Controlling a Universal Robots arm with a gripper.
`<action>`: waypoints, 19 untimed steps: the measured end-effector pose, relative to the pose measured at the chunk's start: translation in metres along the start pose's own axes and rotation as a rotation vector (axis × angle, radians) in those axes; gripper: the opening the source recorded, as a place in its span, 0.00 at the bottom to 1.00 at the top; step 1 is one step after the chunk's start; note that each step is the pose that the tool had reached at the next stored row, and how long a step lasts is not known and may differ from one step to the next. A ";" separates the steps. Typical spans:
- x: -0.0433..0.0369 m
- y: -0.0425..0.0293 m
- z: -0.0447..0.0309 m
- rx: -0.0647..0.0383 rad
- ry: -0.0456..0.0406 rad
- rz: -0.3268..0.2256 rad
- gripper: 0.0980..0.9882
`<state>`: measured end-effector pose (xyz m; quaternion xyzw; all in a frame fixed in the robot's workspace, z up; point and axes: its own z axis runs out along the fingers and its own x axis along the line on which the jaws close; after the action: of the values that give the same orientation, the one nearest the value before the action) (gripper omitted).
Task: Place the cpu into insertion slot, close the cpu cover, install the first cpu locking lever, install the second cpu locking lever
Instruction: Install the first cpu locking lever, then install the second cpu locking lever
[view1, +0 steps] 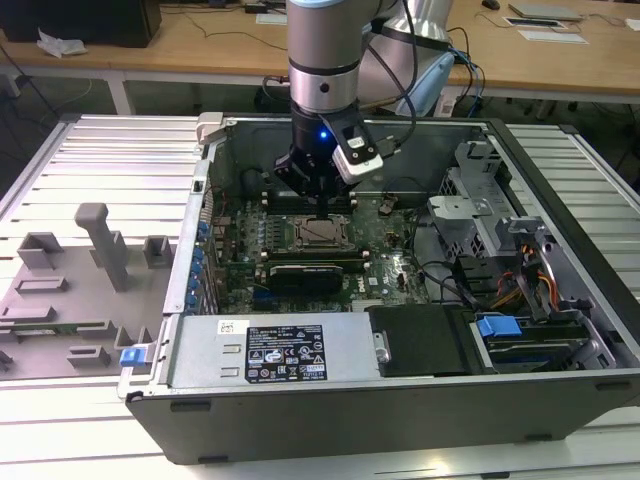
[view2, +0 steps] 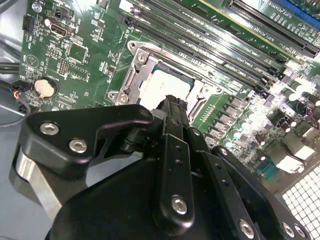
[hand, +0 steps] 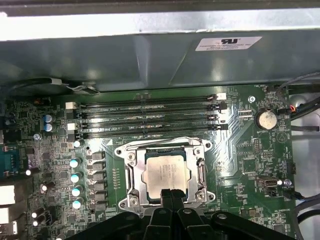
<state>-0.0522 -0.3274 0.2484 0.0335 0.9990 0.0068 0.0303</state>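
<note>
First wrist view: silver-grey square cpu (hand: 166, 172) is seated in the silver-framed insertion slot (hand: 131, 175) | black gripper (hand: 171, 193) jaws pressed together, nothing held, tips at chip edge | risk: chip could get nudged crooked, pins bent

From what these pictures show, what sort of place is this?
Probably a robotics lab or test bench. An open grey metal computer case lies on a ribbed aluminium table, the black pincer is at the silver-grey square cpu, and wooden desks stand behind.
</note>
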 end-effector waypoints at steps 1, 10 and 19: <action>0.0000 0.0000 0.0000 0.000 0.0000 0.000 0.01; 0.0000 0.0000 -0.0001 0.000 0.0000 0.000 0.01; -0.0002 0.0001 -0.0048 0.000 0.0000 0.000 0.01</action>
<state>-0.0522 -0.3274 0.2531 0.0336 0.9990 0.0069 0.0303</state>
